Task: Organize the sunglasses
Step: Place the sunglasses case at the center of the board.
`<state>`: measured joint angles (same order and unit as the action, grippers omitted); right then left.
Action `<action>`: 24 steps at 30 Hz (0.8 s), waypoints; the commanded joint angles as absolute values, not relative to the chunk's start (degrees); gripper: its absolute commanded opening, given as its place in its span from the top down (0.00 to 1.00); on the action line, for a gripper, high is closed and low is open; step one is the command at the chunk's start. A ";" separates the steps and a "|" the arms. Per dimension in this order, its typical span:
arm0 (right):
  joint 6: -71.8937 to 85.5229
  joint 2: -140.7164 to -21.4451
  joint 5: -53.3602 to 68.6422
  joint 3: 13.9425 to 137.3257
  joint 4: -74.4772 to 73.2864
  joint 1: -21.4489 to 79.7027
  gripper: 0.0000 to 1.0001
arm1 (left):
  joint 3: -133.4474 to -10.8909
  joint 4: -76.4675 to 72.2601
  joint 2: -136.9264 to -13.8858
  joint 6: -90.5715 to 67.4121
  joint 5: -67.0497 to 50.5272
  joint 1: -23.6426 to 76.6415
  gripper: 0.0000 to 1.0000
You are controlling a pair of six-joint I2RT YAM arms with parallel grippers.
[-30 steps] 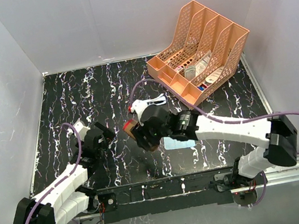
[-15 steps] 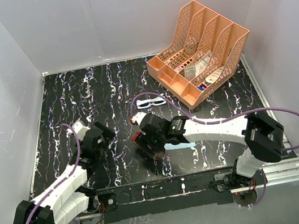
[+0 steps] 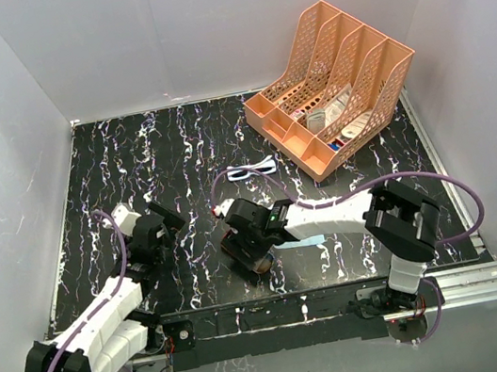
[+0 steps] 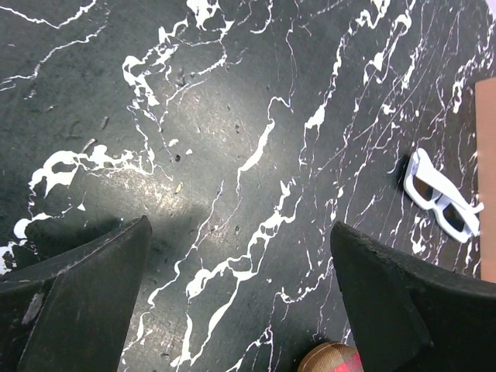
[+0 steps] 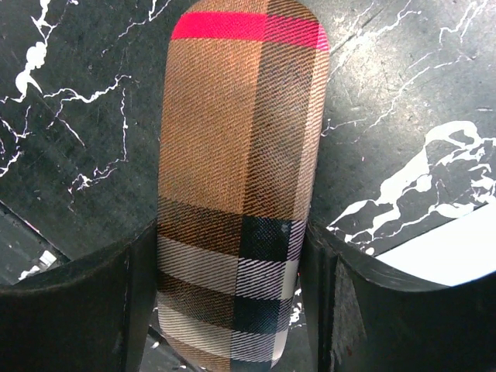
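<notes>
Lowering is the change: over the last second my right gripper (image 5: 229,229) has come down from a raised spot near mid-table to a low one close to the near edge. Its jaws are clamped on the long sides of the brown plaid case (image 5: 236,132). The case is closed, red-banded end pointing away from me. I cannot tell whether it rests on the table (image 3: 129,158) or hangs just above it.

With that move the sunglasses (image 3: 253,170) show fully from overhead; before, my gripper half hid them. They lie flat, just beyond the table's centre, touched by nothing. Judgement: the case is in hand but shut, so stowing the glasses is not yet begun.

My left gripper (image 4: 240,225) has barely moved. Its jaws stand wide apart with nothing between them, low over the left half of the table.

Around:
- A light blue cloth (image 3: 303,240) lies just beside the case, partly under my right forearm.
- An orange file rack (image 3: 334,67) fills the far right corner, near the glasses but apart from them.
- My right arm's purple cable (image 3: 227,172) arcs close by the glasses and may snag a reach from that side.
</notes>
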<state>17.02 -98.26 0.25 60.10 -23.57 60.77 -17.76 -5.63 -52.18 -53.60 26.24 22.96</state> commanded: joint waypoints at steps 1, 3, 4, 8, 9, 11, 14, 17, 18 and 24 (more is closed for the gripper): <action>16.72 -99.25 0.92 61.85 -19.87 60.95 1.00 | -17.03 -3.75 -49.46 -56.51 25.69 20.99 0.01; 16.59 -99.40 0.92 61.95 -20.26 61.00 1.00 | -16.84 -3.17 -48.61 -57.33 25.96 20.41 0.02; 16.57 -99.40 1.02 61.96 -20.34 61.07 1.00 | -16.75 -2.85 -48.31 -57.72 26.24 20.20 0.02; 16.46 -102.48 1.38 62.41 -21.55 61.08 1.00 | -16.61 -2.72 -47.91 -58.48 26.49 19.37 0.02; 16.36 -103.01 1.41 62.67 -22.03 61.08 1.00 | -16.61 -2.79 -48.08 -58.46 26.28 19.20 0.02; 16.20 -103.93 1.30 63.11 -23.00 61.08 0.99 | -16.53 -2.98 -48.43 -58.73 25.88 19.06 0.02; 16.00 -104.75 1.01 63.98 -24.29 61.08 0.90 | -16.44 -3.50 -48.84 -58.45 25.32 18.86 0.02; 15.95 -104.72 0.81 64.68 -25.16 61.05 0.81 | -16.33 -3.54 -48.79 -58.14 25.31 18.73 0.02; 15.91 -104.90 0.77 65.09 -25.61 61.03 0.80 | -16.22 -3.52 -48.58 -58.15 25.39 18.72 0.02; 15.51 -105.09 -1.11 67.15 -28.70 61.48 0.66 | -15.84 -3.92 -47.69 -57.88 25.49 18.66 0.02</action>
<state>16.29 -103.90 0.16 65.63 -25.54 60.97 -16.73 -3.81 -48.90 -58.02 25.80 19.18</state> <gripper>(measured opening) 0.616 0.984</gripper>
